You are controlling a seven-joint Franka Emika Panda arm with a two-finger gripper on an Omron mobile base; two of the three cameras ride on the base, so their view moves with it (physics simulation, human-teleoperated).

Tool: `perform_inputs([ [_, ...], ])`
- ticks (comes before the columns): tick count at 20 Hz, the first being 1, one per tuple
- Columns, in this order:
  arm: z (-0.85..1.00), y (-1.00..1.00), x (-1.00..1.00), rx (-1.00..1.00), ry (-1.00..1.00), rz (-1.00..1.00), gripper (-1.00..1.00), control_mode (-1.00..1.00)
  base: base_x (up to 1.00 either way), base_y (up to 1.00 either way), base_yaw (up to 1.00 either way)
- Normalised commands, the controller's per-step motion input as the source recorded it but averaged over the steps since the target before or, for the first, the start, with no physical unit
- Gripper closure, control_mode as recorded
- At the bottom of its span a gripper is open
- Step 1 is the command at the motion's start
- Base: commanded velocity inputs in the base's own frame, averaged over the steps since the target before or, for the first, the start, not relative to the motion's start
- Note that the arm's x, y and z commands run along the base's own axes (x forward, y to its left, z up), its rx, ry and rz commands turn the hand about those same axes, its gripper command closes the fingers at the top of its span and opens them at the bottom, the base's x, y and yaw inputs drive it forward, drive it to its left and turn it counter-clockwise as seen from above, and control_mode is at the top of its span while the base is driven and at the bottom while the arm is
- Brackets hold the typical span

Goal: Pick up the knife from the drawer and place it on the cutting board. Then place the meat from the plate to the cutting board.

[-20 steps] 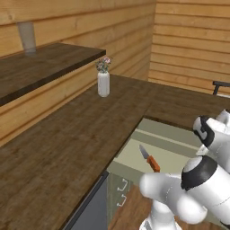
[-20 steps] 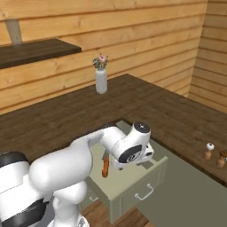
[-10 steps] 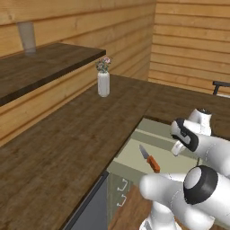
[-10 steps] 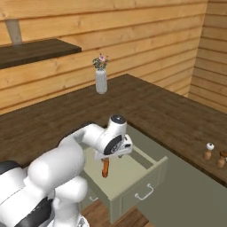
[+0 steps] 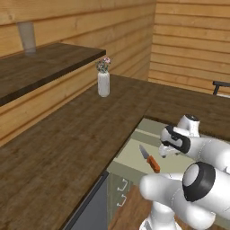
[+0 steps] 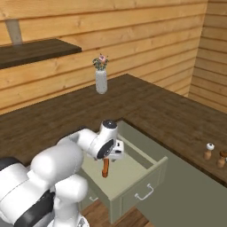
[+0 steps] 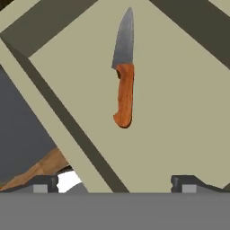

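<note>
The knife [image 7: 124,85], with an orange-red handle and a short grey blade, lies flat on the floor of the open pale drawer [image 7: 188,112]. It also shows in the left base view, knife [image 5: 150,160] in drawer [image 5: 128,157], and in the right base view, knife [image 6: 105,167] in drawer [image 6: 137,170]. My gripper [image 7: 117,184] hangs open above the drawer, a little short of the handle's end, touching nothing. The hand, gripper [image 5: 165,152], sits just right of the knife; from the right, gripper [image 6: 114,156] is directly over it. The cutting board, the plate and the meat are out of view.
A white vase with flowers [image 5: 103,80] stands on the dark wooden counter [image 5: 67,143] at the back. A wall shelf [image 5: 45,67] carries a glass [image 5: 27,38]. Two small shakers [image 6: 213,155] stand on the counter at the right. A grey panel [image 5: 92,211] sits below the counter edge.
The arm has swung the hand left and down over the open drawer, toward the knife. The jaws have stayed open and the knife has not moved.
</note>
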Motion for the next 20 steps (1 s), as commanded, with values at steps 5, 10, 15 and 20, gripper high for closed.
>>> perform_inputs([
  [5,-0.28,0.00,0.28,0.03,0.04,-0.02,-1.00,-1.00,0.00,0.00,0.00],
  [10,-0.35,0.00,0.38,0.00,0.03,0.00,-1.00,-1.00,0.00,0.00,0.00],
  [15,-0.34,0.00,0.31,0.02,0.00,0.00,-1.00,-1.00,0.00,0.00,0.00],
  [20,-0.36,0.00,0.27,0.05,0.00,0.00,-1.00,-1.00,0.00,0.00,0.00],
])
